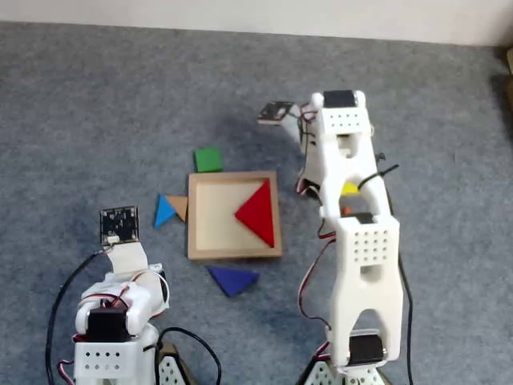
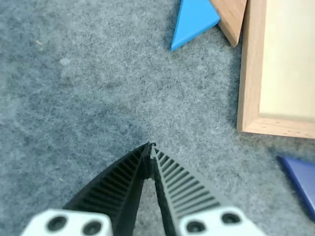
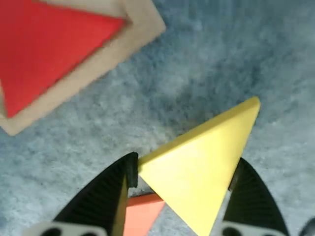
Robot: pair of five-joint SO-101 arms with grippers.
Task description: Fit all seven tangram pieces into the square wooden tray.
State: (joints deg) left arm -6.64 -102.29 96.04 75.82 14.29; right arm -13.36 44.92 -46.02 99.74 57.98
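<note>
Grey carpet [image 1: 96,120] under everything, pale wall strip [image 1: 240,12] past the tray [image 1: 234,253]. My R gripper [image 3: 184,166], just right of tray, has jaws clamped on yellow triangle [image 3: 202,147]. My L gripper [image 2: 150,147], left of tray, has jaws closed, empty. Red triangle [image 1: 258,212] lies inside tray.

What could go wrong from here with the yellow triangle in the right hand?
The right hand pinches the yellow triangle across slanted edges, so it might twist or slip out.
The orange piece lies close beside it and could get dragged.
The red triangle already sits in the tray; the yellow one may catch on it or the rim.
</note>
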